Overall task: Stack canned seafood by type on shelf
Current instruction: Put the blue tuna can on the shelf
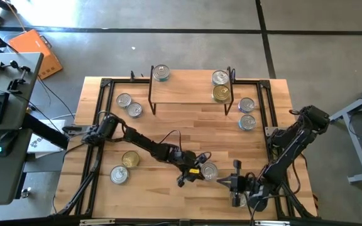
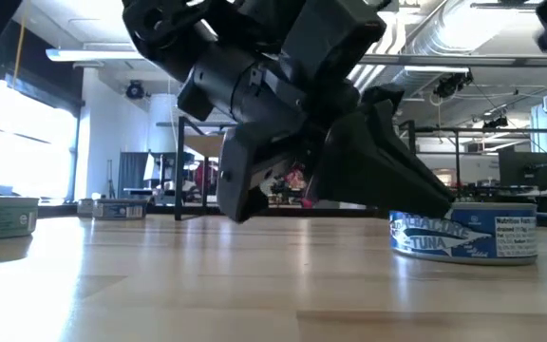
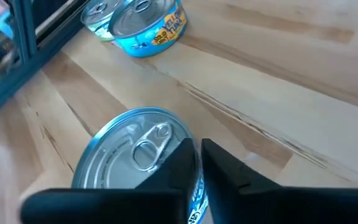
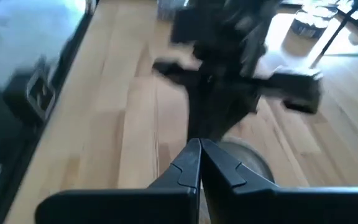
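The job looks barely begun. On the shelf (image 1: 187, 94), upper middle of the high view, stand three tins: a silver-topped one (image 1: 161, 73) at its left end, and at its right end another silver one (image 1: 220, 78) with a gold-topped tin (image 1: 221, 93) just beside it. None looks stacked from above, though that view cannot settle it.

Eight tins are left on the table (image 1: 168, 125), eleven in all, eight silver, two gold and one partly hidden:
- two silver (image 1: 129, 105) at left, just beside the shelf's left legs
- two silver (image 1: 247, 113) at right, past the shelf's right legs
- one gold (image 1: 130, 159) and one silver (image 1: 119, 174), lower left
- one silver tuna tin (image 1: 209, 170), lower middle
- one partly hidden under the right gripper, lower right

The left gripper (image 1: 192, 174) is low beside that tuna tin; in its wrist view the fingers (image 3: 173, 171) are nearly together over the lid's edge, not around the tin, so nothing appears gripped. The right gripper (image 1: 235, 182) waits shut and empty at lower right, just past the same tin
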